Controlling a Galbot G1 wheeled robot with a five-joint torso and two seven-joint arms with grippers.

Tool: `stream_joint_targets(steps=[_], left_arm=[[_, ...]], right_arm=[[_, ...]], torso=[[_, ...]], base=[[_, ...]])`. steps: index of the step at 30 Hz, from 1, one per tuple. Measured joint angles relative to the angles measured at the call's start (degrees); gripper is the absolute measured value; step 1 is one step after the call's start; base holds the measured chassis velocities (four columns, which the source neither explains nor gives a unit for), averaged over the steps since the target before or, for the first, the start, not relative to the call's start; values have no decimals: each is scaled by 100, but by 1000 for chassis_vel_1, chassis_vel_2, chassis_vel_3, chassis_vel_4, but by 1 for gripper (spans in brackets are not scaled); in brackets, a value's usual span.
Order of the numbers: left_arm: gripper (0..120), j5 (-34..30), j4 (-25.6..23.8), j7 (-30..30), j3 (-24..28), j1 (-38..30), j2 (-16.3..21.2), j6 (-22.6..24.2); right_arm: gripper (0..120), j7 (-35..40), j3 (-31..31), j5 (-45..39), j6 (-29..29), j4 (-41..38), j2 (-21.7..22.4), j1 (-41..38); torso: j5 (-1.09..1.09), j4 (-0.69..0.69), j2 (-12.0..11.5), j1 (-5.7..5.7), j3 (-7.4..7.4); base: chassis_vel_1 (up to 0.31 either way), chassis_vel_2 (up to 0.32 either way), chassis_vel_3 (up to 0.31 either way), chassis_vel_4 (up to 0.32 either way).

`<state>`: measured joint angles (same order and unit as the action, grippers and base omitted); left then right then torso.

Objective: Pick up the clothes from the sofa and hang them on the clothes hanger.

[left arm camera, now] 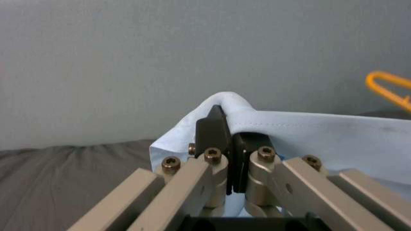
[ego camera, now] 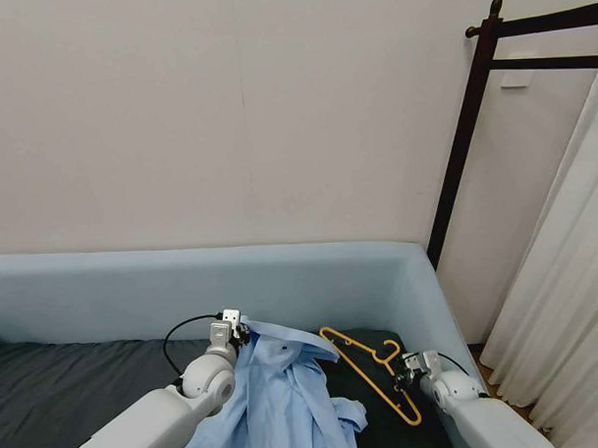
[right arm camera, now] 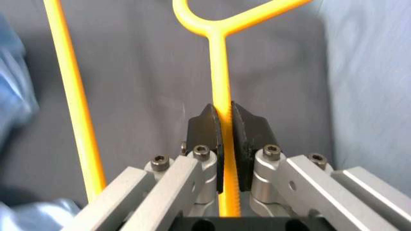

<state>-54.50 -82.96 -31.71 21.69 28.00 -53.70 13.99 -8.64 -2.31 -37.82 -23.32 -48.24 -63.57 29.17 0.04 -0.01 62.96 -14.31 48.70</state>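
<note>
Left hand [ego camera: 240, 329], head view: raised over the seat near the sofa back, pinching the collar end of a light blue cotton shirt [ego camera: 286, 401]. The rest of the shirt hangs and pools on the dark grey seat cushion [ego camera: 69, 379] of the pale blue upholstered sofa [ego camera: 183, 287]. Right hand [ego camera: 407, 368] is low at the sofa's right end, at the orange plastic clothes hanger [ego camera: 368, 364], which lies just beside the shirt. Dark wooden clothes stand [ego camera: 463, 130] is behind the sofa corner, well apart from both.

Left wrist view: left hand [left arm camera: 228, 130] is closed tight, with a fold of the shirt [left arm camera: 321, 134] draped over and between the black pads. An orange hanger [left arm camera: 388, 84] tip shows at the edge.

Right wrist view: right hand [right arm camera: 224, 120] is clamped on one sloping shoulder arm of the hanger [right arm camera: 220, 72], below its hook loop. A shirt [right arm camera: 13, 96] edge shows to one side.

Handling, my read: the shirt is light, limp and a bit slippery. It will sag and swing, so the collar or shoulder seam is the sensible hold. The hanger is stiff, light and smooth, so it may twist in a narrow pinch. The shoulder arm is a fair grip spot.
</note>
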Motion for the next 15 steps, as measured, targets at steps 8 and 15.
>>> stream_joint_targets(steps=[8, 15], left_arm=[[0, -1, -38, 17, -77, 78, 108, -4], [0, 4, -131, 10, -93, 65, 179, -2]], right_arm=[[4, 542, 55, 144, 119, -1808, 691, 433], [4, 700, 204, 1245, 903, -2820, 1318, 1247]], torso=[[-2, 1, 0, 0, -1], [-1, -3, 1, 1, -2]], base=[[0, 0, 0, 0], [0, 0, 0, 0]])
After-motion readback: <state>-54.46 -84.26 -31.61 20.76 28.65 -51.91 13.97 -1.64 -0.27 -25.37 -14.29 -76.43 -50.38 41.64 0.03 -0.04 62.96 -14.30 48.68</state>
